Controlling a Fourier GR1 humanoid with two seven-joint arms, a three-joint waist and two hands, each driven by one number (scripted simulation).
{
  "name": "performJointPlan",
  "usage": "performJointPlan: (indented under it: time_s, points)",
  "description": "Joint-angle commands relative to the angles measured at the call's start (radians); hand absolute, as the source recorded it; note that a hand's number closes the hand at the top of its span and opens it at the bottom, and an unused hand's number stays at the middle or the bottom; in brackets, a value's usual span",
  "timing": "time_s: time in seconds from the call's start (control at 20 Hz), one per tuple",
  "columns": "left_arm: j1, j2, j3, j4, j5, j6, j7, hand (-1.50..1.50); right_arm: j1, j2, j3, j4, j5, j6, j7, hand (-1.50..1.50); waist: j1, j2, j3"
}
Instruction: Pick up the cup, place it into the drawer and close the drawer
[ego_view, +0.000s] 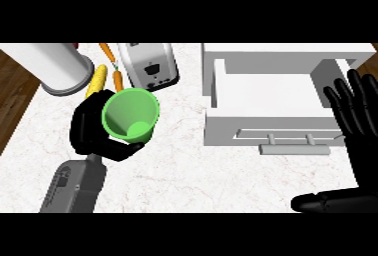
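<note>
A green cup is held above the counter at centre left, its mouth tipped toward me. My left hand is shut on it, fingers curled round its left side and underside. To the right stands a white drawer, pulled open, with a bare white inside and a grey bar handle on its front. My right hand rests open at the right edge, fingers up, partly in front of the drawer's right side. The cup is left of the drawer and apart from it.
A steel toaster stands at the back, and a white cylinder at the back left. A yellow corn cob and orange carrots lie between them. Dark wood floor shows past the counter's left edge.
</note>
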Motion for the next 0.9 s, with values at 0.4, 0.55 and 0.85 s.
performJointPlan:
  time_s: [0.4,0.55,0.85]
  points:
    - [-0.268,-0.045,-0.080,-0.097,-0.026,0.246,0.251,1.50,0.073,0.025,0.034,-0.055,0.030,0.011,-0.031,-1.50,-0.013,0.003,0.000]
    - [-0.409,-0.036,-0.072,-0.054,-0.061,0.306,0.329,1.50,0.021,0.025,0.031,0.009,0.035,0.007,-0.043,-1.50,-0.014,0.004,0.000]
    - [-0.517,-0.016,-0.082,0.009,-0.076,0.332,0.366,1.50,0.048,0.022,0.008,0.061,0.033,0.032,-0.102,-1.50,-0.013,0.005,0.000]
